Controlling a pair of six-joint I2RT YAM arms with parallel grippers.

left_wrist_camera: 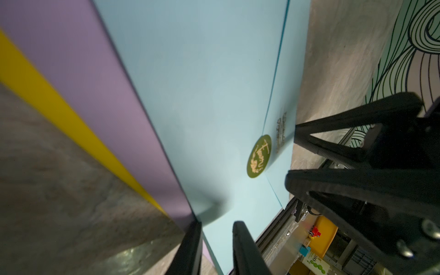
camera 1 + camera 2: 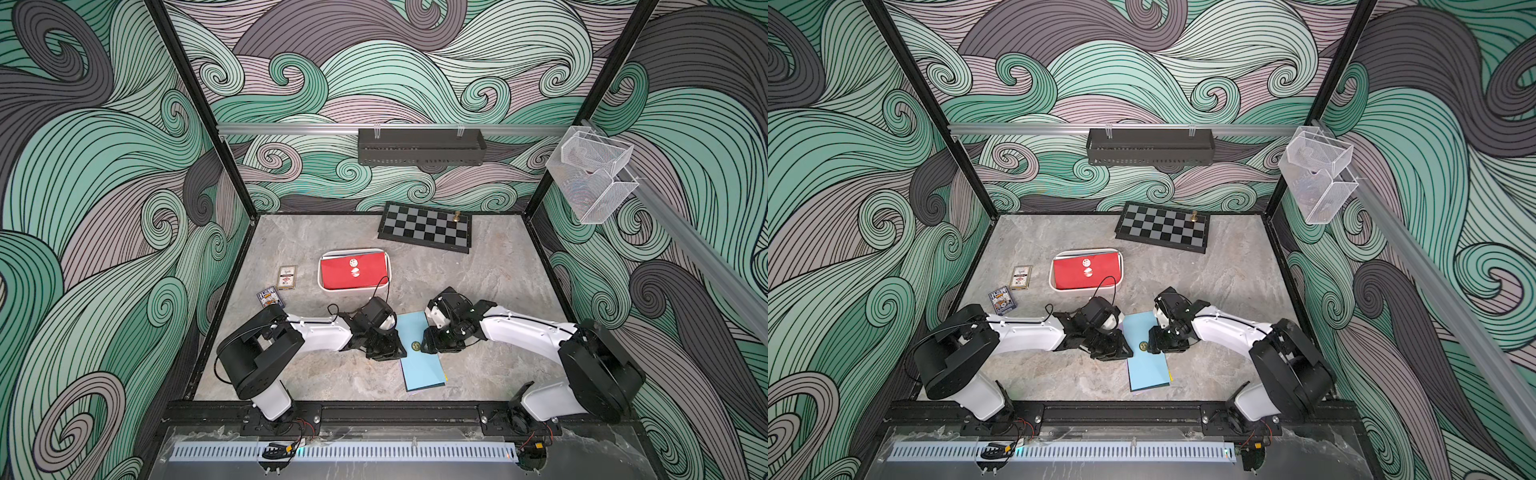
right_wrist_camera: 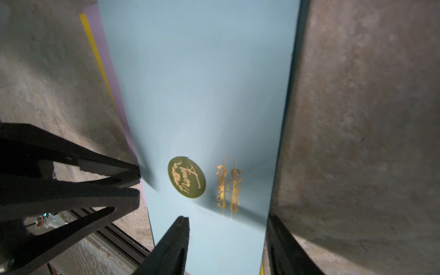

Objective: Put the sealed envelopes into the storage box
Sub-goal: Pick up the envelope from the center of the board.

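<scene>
Several flat paper envelopes (image 2: 422, 365) (matte, rectangular) stacked.

green seal sticker (image 3: 186, 177) on blue envelope (image 3: 202, 83): gold script, perhaps "Flowers" | card packs (image 2: 286, 277): print unreadable

Near, the blue envelope (image 2: 419, 365) carries an olive seal (image 2: 415, 345) with gold script, plus gold scrollwork (image 3: 228, 188). Beneath it show a lilac envelope (image 1: 90, 83) and a yellow envelope (image 1: 47, 95). The white box (image 2: 347, 294) holds a red envelope (image 2: 336, 274). Far chessboard (image 2: 424, 228): black and grey checks.
</scene>
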